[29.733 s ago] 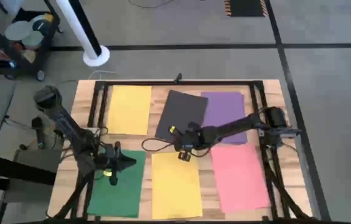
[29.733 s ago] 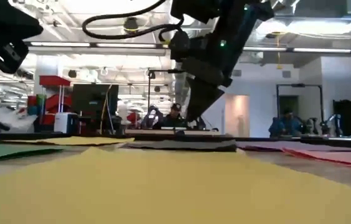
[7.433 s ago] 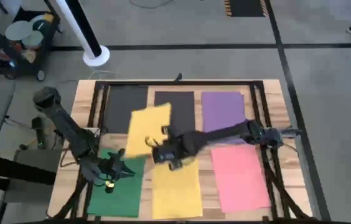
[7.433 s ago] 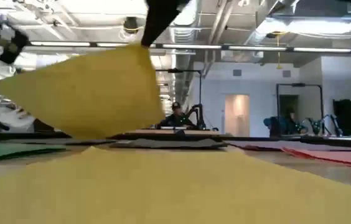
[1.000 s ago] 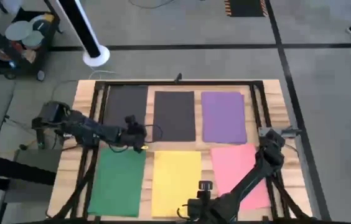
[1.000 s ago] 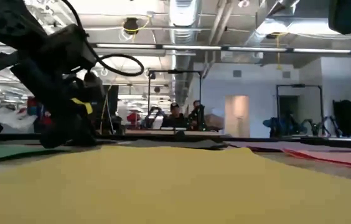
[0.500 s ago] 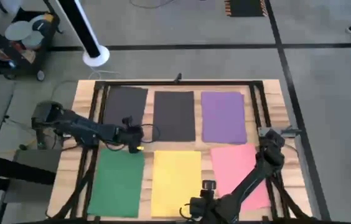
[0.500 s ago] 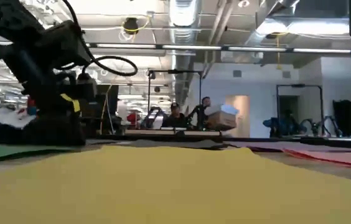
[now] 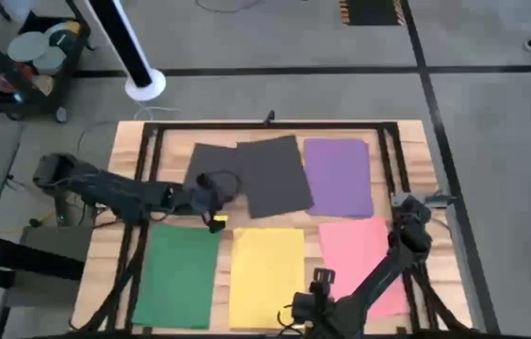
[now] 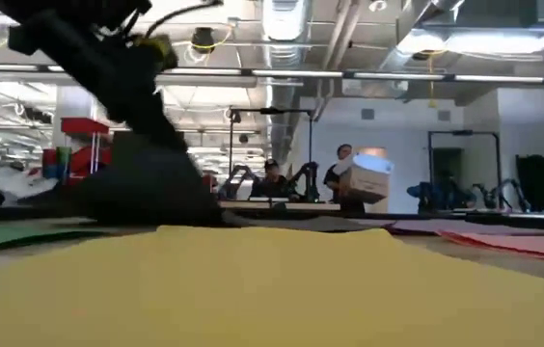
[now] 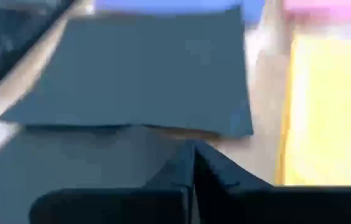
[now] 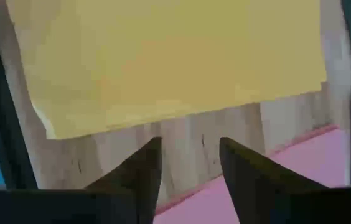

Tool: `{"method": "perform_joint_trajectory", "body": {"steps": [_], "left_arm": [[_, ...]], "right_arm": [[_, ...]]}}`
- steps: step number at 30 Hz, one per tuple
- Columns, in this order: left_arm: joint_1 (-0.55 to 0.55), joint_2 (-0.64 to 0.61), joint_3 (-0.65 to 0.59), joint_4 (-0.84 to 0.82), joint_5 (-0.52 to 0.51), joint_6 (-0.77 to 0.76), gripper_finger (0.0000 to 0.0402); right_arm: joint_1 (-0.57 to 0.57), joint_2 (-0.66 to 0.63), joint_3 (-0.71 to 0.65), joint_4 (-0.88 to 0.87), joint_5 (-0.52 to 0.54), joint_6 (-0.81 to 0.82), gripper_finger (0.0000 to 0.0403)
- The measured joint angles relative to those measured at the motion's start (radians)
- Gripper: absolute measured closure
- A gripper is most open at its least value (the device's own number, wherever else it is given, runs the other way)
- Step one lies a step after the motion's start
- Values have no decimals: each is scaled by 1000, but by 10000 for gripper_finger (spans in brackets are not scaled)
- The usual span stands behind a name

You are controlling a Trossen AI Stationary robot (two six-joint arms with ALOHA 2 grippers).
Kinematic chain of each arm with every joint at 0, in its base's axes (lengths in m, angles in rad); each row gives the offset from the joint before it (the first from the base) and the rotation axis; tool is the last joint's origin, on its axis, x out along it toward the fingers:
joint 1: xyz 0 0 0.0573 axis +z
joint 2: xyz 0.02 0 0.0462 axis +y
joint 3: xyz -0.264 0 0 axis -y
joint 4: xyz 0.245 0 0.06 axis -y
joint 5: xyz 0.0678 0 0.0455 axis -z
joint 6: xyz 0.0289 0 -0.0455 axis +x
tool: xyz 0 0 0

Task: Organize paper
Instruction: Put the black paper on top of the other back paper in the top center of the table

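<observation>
The table (image 9: 416,132) carries six sheets of paper. The back row has two dark sheets and a purple sheet (image 9: 338,177); the front row has a green sheet (image 9: 179,275), a yellow sheet (image 9: 266,273) and a pink sheet (image 9: 358,259).

The left claw (image 9: 211,213) is clamped shut on the near corner of the left dark sheet (image 9: 203,167), which now lies skewed with its far edge tucked against or under the middle dark sheet (image 9: 273,174). From the low view that corner seems lifted off the wood, though the angle is poor.

To do this step well, I judge the left claw should hold the pinch firm and keep the corner low, so the sheet slides flat and does not fold. It should pull in a straight line towards wherever the dark sheets are meant to stack. The middle dark sheet is itself crooked, so squaring the two edges will likely need a second nudge.

The green sheet lies just in front of the left claw and the yellow sheet beside it. A sweep forward could drag either out of line.

The right claw (image 9: 320,282) hangs with fingers partly open, empty, over bare wood between yellow and pink at the table's front, well clear.

Beyond the table stand a white post (image 9: 132,56) and a cart (image 9: 30,56); a person (image 10: 349,188) carries a box far off.
</observation>
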Motion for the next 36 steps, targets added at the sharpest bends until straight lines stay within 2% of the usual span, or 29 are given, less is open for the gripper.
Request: {"method": "perform_joint_trajectory", "body": {"steps": [6, 11, 15, 20, 23, 27, 31, 34, 36], "left_arm": [[1, -28, 12, -108, -126, -2, 401], [-12, -70, 10, -333, -209, -125, 401], [-64, -130, 10, -454, -267, -215, 401], [-164, -239, 11, -494, -369, -319, 401], [-214, -290, 11, -471, -429, -337, 401], [-252, -324, 11, -438, -468, -336, 401], [-263, -327, 11, -430, -474, -326, 401], [-264, -327, 11, -410, -473, -311, 401], [-264, -326, 11, -402, -473, -300, 401]], "right_arm": [[0, 0, 0, 1, 0, 2, 243], [0, 0, 0, 2, 0, 21, 243], [0, 0, 0, 2, 8, 35, 243], [-19, 0, 0, -6, 74, 62, 243], [-53, -1, -16, -9, 155, 69, 246], [-117, -1, -63, -19, 313, 54, 286], [-214, -2, -143, -118, 469, 86, 374], [-309, -2, -227, -184, 503, 172, 395], [-374, -7, -286, -152, 507, 186, 400]]}}
